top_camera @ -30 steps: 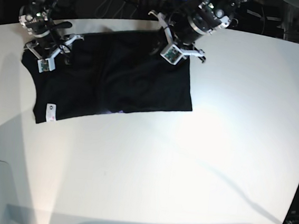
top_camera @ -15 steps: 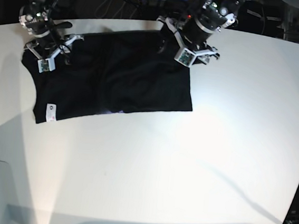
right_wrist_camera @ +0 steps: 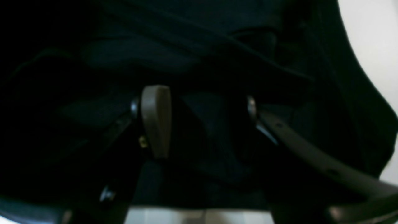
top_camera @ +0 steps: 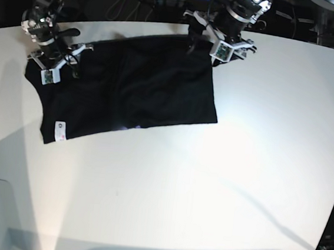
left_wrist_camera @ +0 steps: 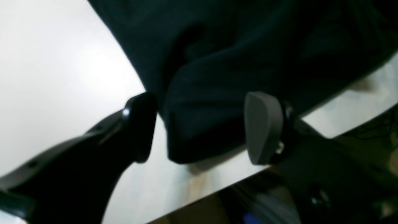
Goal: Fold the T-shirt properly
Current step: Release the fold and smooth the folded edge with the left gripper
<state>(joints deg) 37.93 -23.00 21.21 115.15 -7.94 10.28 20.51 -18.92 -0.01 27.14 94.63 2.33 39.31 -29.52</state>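
Black cloth: the shirt (top_camera: 129,89) is lying flat-ish on the white counter (top_camera: 220,183), up at its far edge, folded into a wide rectangle, white tag (top_camera: 60,129) at the near left corner.
Left end effector (left_wrist_camera: 199,127): wide open over the shirt's far right corner, holding nothing. A lump of fabric sits between the pads but neither one touches it, far as I can tell.
Right end effector (right_wrist_camera: 202,121): also open, hovering over the shirt's far left end, dark folds underneath, nothing pinched.
Risk: that right corner looks bunched, not flat. If the next fold starts from there, I'd guess it bakes in a crease or a crooked edge.
Other risk: the corner is close to the counter's back edge, so a sloppy grab could push cloth over the side.
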